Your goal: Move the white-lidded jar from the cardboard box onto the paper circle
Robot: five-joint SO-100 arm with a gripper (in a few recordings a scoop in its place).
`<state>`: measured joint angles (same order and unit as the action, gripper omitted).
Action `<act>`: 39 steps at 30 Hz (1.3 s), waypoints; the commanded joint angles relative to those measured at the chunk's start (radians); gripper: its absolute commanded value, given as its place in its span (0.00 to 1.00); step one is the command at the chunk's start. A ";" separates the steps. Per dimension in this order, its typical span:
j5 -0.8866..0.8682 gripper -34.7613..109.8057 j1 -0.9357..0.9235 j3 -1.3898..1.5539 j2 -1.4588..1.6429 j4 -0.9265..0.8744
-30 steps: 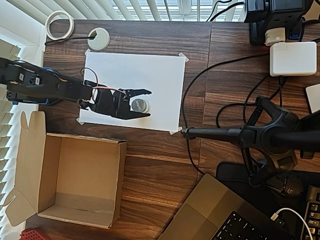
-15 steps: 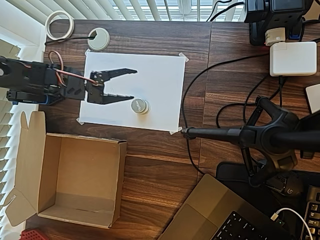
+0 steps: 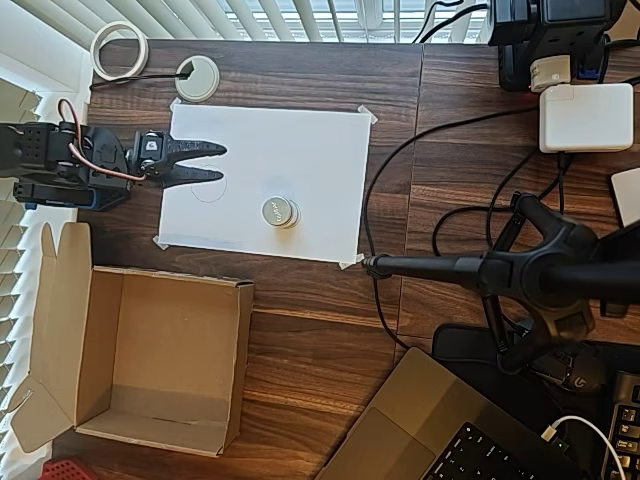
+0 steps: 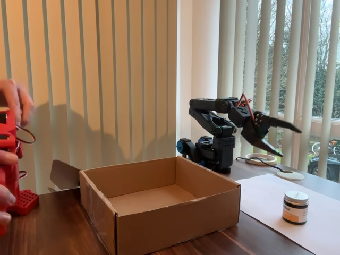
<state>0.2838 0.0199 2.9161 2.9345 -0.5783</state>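
in the overhead view the white-lidded jar (image 3: 279, 211) stands upright on the white paper sheet (image 3: 300, 150), in its lower middle part, well apart from the cardboard box (image 3: 150, 360), which lies open below and to the left on the dark wooden table (image 3: 330, 330); the jar sits outside the paper circle, since no outline shows around it; a faint pencil circle (image 3: 208, 187) shows on the sheet to the jar's left, just below the gripper (image 3: 218, 163); the gripper hovers over the sheet's left edge with its jaws wide apart and nothing between them, clear of the jar; in the fixed view the jar (image 4: 295, 206) shows its pale lid and dark body on the paper (image 4: 265, 196), the gripper (image 4: 287, 141) hangs raised above the table behind it, and the box (image 4: 159, 204) stands with its inside bare; a tape roll (image 3: 119, 47) and a white grommet (image 3: 197, 77) lie near the table's top left corner in the overhead view.
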 commanded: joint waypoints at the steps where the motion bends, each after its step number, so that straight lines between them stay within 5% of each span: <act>1: -0.103 0.47 0.032 0.054 0.196 -0.130; 9: -0.163 0.24 0.038 0.092 0.413 -0.451; 39: -0.083 0.24 0.046 0.150 0.482 -0.594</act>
<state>0.1871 0.0506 3.0910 3.3517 -1.1674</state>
